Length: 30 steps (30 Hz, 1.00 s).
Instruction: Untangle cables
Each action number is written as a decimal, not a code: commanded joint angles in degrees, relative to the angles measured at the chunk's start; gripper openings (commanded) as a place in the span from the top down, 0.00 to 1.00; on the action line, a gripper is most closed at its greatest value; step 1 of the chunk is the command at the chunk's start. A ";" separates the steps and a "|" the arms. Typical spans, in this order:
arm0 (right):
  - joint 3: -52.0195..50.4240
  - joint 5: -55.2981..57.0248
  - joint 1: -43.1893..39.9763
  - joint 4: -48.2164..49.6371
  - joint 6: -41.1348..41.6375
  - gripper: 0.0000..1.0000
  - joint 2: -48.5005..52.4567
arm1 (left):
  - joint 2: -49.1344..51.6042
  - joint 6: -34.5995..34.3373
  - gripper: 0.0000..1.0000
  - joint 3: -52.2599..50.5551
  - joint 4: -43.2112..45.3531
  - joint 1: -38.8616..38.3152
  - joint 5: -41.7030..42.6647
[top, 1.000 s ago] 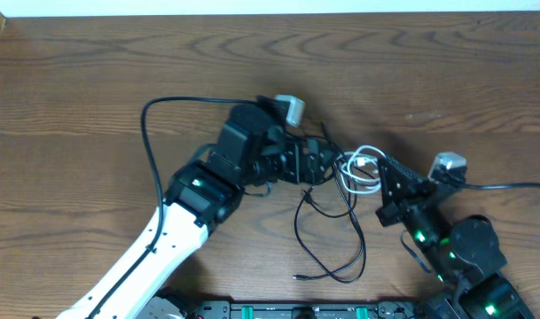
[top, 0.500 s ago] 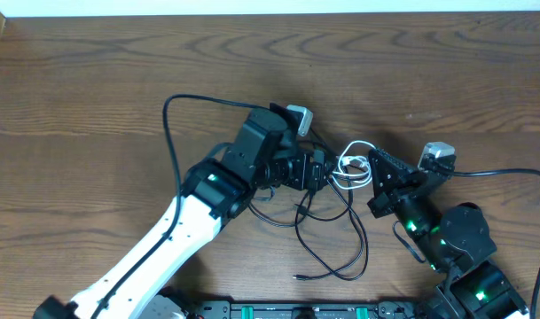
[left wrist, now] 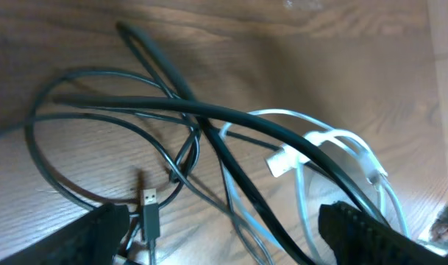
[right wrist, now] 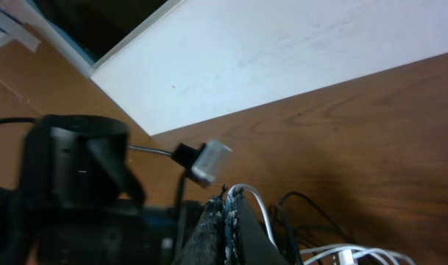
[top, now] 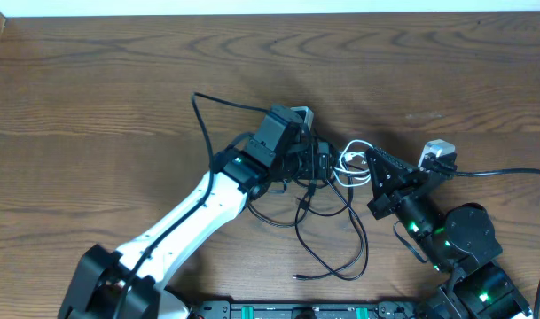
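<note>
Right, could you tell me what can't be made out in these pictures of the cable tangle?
- Overhead: the left gripper covers part of the black cables.
- Right wrist: the right gripper has its fingers together, but the bottom edge cuts off part of the white cable they pinch.
- Left wrist: the gripper's fingers are blurred, and the cables run off the bottom edge.

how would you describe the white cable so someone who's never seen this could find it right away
On the wooden table, look between the left gripper and the right gripper. The white cord lies in small loops at the right gripper's tip. It is the only white one; the other cables are black.
</note>
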 commanded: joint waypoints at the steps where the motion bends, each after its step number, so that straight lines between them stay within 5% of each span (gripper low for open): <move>1: 1.79 -1.11 -0.22 0.17 0.33 0.99 -0.35 | 2.51 -8.17 0.30 0.61 1.16 0.02 -0.74; 8: 1.79 -1.18 -0.24 0.09 -0.35 0.99 -0.35 | 6.32 -12.11 0.92 0.61 1.16 0.11 -1.05; 12: 1.79 -0.28 -0.24 -1.16 -3.34 0.99 -0.35 | 6.47 -12.09 0.92 0.61 0.33 0.20 -6.62; 20: 1.79 24.57 -0.24 -18.78 -3.56 0.99 -0.35 | 6.47 -11.45 0.92 0.61 -0.55 0.20 -10.27; 24: 1.79 39.56 -0.50 -31.74 3.48 0.99 -0.35 | 6.47 -11.45 0.92 0.61 -2.29 0.20 -10.91; 30: 1.79 42.56 -4.24 -44.06 16.04 0.99 -0.35 | 6.43 -11.21 0.92 0.61 -3.41 1.95 -12.35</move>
